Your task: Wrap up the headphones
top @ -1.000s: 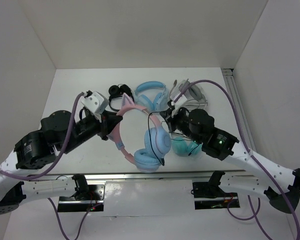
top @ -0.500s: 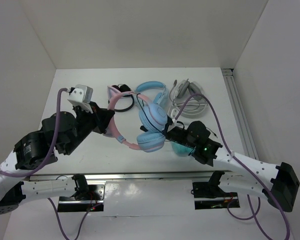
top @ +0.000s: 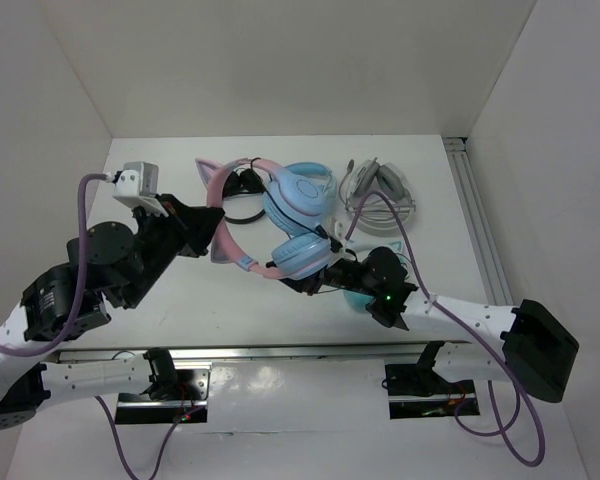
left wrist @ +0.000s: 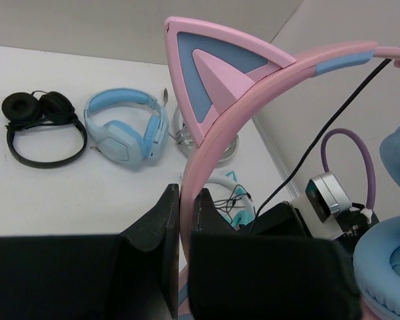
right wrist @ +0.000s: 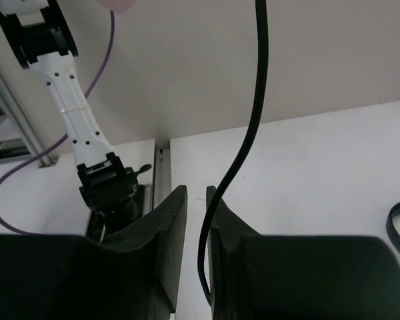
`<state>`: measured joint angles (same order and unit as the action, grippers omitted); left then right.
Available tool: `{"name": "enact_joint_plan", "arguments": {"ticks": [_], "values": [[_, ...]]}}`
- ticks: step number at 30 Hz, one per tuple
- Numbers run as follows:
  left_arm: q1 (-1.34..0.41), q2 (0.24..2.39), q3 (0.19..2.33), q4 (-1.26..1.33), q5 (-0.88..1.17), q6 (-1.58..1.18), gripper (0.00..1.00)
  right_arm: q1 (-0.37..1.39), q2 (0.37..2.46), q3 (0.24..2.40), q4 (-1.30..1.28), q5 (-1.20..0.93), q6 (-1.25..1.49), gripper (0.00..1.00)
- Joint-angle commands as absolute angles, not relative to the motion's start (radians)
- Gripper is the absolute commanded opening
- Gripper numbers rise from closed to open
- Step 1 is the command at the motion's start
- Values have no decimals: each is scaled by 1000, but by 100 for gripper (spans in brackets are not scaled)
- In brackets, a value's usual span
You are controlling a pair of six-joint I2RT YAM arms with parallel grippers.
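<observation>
The headphones hang in the air above the table: pink cat-ear headband [top: 242, 264], two light blue ear cups [top: 298, 197]. My left gripper [top: 212, 232] is shut on the headband; in the left wrist view the pink band [left wrist: 233, 113] rises from between my fingers [left wrist: 185, 200]. My right gripper [top: 315, 280] sits just below the lower ear cup. In the right wrist view its jaws [right wrist: 197, 193] stand a narrow gap apart. The thin black cable [right wrist: 250, 120] runs down through that gap and lies against the right finger.
On the table lie a black on-ear pair [left wrist: 43, 127], an all-blue pair [left wrist: 127, 127], a white-grey headset [top: 380, 190] and a teal pair [top: 360, 297] under my right gripper. A metal rail [top: 475, 215] runs along the right edge. White walls enclose the table.
My left arm has moved the held headphones a little further up and towards the back left. My right arm has swung left and nearer, staying under the ear cups with the cable.
</observation>
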<state>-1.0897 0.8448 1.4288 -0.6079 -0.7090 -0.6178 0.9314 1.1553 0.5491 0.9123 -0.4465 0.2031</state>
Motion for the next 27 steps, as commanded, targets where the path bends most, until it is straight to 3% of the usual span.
{"name": "enact_joint_plan", "arguments": {"ticks": [1, 14, 27], "values": [[-1091, 819, 1468, -463, -761, -687, 0, 940, 1172, 535, 1115, -482, 259, 25], [-1091, 882, 1632, -546, -1051, -655, 0, 988, 1200, 445, 1129, -454, 259, 30], [-1091, 953, 1652, -494, -1285, -576, 0, 1167, 1235, 377, 1200, -397, 279, 30]]}}
